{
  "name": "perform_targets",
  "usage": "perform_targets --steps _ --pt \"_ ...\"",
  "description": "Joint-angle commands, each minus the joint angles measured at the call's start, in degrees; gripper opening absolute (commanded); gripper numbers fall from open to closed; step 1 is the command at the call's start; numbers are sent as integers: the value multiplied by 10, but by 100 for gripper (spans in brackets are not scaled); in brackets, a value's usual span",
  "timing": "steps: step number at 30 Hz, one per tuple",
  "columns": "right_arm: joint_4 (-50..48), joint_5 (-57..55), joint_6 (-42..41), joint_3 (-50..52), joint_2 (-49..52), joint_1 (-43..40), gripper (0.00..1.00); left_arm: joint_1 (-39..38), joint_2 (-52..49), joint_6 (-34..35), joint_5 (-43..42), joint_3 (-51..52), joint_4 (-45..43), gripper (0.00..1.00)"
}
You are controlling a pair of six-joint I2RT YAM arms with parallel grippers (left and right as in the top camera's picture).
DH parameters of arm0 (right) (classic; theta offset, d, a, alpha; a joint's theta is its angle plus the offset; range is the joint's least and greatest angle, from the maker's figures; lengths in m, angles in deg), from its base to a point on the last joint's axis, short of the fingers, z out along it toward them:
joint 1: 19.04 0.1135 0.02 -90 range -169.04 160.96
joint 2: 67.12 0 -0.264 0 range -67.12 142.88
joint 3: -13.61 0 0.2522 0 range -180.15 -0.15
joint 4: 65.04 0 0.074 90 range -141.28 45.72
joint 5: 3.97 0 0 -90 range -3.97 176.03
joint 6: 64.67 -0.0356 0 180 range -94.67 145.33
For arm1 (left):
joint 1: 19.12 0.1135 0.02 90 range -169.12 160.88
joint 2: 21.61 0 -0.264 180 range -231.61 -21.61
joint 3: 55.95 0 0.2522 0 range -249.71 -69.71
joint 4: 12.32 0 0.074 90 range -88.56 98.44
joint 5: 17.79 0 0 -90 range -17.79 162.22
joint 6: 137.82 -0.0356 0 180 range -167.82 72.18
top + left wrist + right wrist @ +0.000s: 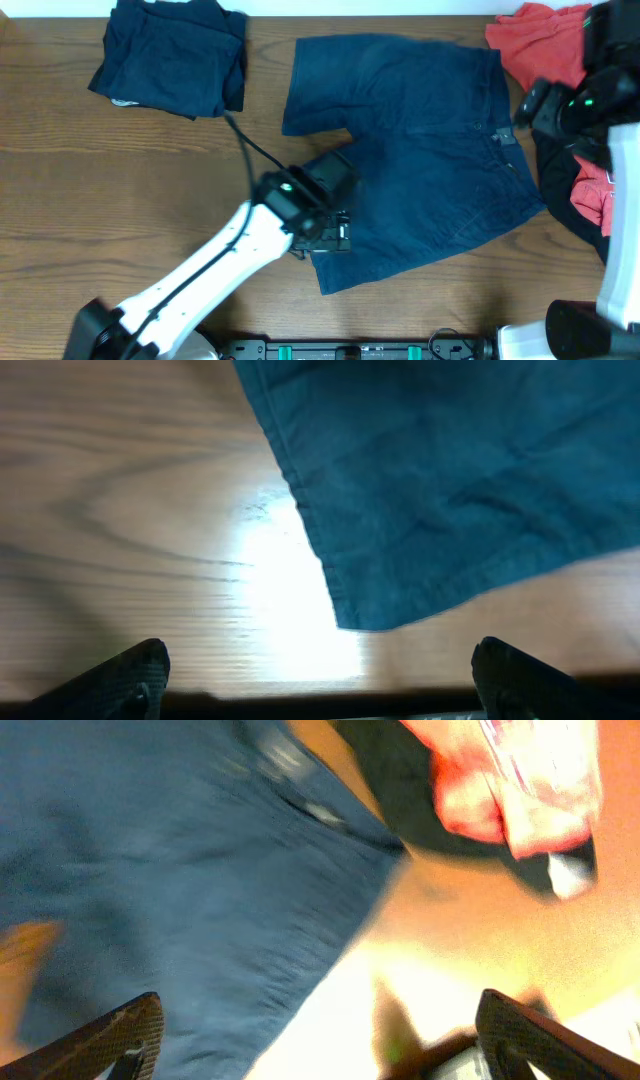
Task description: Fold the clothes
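Under the left gripper [330,236], part of shorts [420,150] hides

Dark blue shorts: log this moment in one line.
dark blue fabric shorts spread out, unfolded | left gripper open by leg hem corner | right gripper open near waistband | fold not started

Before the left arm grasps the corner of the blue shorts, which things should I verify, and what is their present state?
1. Left gripper open, nothing between its fingers: ok.
2. Corner of the blue shorts lies just ahead of it: ok.
3. Shorts spread out, not yet folded: ok.
4. Right gripper open near the waistband: ok, though its view is blurred.
5. Waistband free of the black garment and red garment: cannot tell, the right arm hides the border.
6. Folded dark garment apart from the shorts: ok.
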Motion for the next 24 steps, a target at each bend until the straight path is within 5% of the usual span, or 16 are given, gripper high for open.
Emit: perform_targets --steps 1,6,12,24 --pt "-26 -56 -115 89 -1 -19 95 -18 -34 98 16 14 -30 98" --pt "-125 -54 -114 222 -1 -26 88 -21 -75 68 -9 15 -60 98" --pt "-237 -13 -48 357 -1 -42 89 -34 -99 -201 -139 15 -71 98" --pt "-407 5 3 491 0 -71 92 -100 -127 -316 -138 15 -131 98"
